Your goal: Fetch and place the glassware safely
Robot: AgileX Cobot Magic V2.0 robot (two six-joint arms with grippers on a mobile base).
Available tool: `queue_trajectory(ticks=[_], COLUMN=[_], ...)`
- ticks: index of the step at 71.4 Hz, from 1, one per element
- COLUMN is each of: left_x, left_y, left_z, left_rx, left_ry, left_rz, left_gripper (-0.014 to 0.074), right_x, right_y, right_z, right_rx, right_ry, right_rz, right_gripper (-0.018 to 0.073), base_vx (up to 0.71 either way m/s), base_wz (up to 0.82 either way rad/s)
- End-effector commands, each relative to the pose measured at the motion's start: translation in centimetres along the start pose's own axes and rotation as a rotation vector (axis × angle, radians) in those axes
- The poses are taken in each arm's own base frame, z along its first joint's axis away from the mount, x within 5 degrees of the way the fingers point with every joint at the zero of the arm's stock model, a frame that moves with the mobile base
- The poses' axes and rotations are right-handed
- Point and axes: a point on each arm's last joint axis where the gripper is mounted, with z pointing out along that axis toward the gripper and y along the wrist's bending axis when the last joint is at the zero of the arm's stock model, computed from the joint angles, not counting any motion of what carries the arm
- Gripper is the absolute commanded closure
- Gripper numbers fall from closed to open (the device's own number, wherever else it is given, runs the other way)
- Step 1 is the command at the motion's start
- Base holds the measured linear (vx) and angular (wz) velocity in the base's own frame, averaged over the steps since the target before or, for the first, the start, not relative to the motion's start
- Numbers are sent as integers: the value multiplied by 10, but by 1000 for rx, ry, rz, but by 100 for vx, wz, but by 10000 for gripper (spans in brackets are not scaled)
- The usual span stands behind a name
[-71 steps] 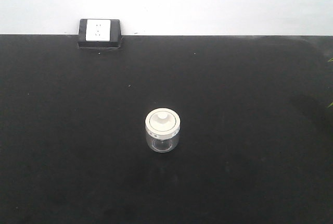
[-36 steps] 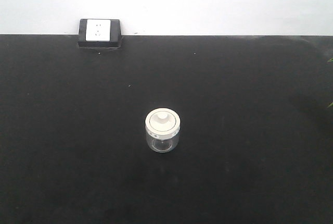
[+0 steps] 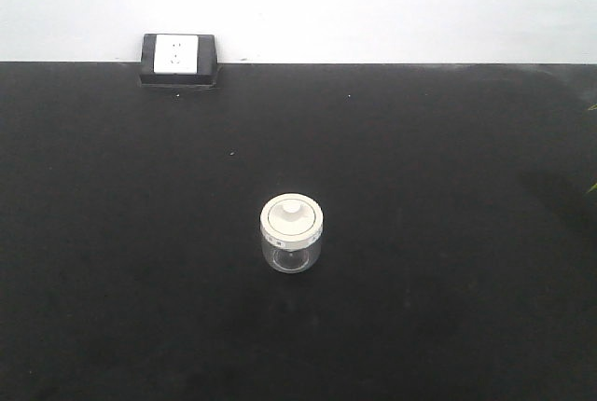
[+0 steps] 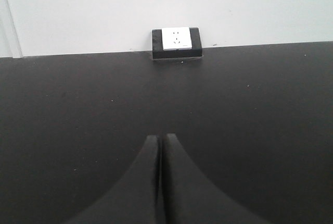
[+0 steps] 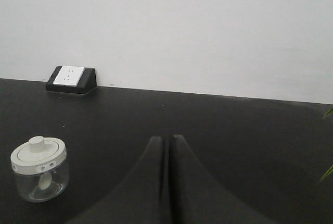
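Note:
The glassware (image 3: 293, 234), a small squat clear jar with a cream-white knobbed lid, stands upright near the middle of the black table (image 3: 448, 186). The right wrist view shows the glassware (image 5: 39, 169) at its lower left, well left of my right gripper (image 5: 167, 138). That gripper is shut with nothing between its dark fingers. My left gripper (image 4: 159, 137) is also shut and empty, pointing across bare tabletop toward the wall; the glassware is out of its view. Neither gripper appears in the front view.
A black-framed white power socket (image 3: 178, 60) sits at the table's far edge against the white wall, left of centre. It also shows as the socket (image 4: 176, 41) and the socket (image 5: 71, 79). Green leaf tips (image 5: 328, 140) poke in at the far right.

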Motion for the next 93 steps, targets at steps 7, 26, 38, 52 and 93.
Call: queue_trajectory(ticks=[7, 26, 38, 52, 93], left_x=[3, 3, 3, 3, 3], left_y=[-1, -1, -1, -1, -1], left_z=[1, 1, 1, 1, 1], left_rx=[10, 10, 10, 10, 9], left_ry=[-54, -54, -53, -53, -44], left_rz=[-13, -13, -13, -13, -13], left_gripper=[603, 603, 603, 603, 603], right_x=[-11, -8, 16, 40, 68], right_y=[2, -4, -5, -7, -5], right_z=[0, -1, 4, 8, 3], right_rx=[-3, 139, 183, 222, 235], right_ry=[-46, -14, 19, 46, 28], right_rz=[24, 4, 60, 99, 84], right_gripper=[563, 563, 563, 563, 563], base_vx=[0, 0, 0, 0, 0], base_wz=[0, 0, 0, 0, 0])
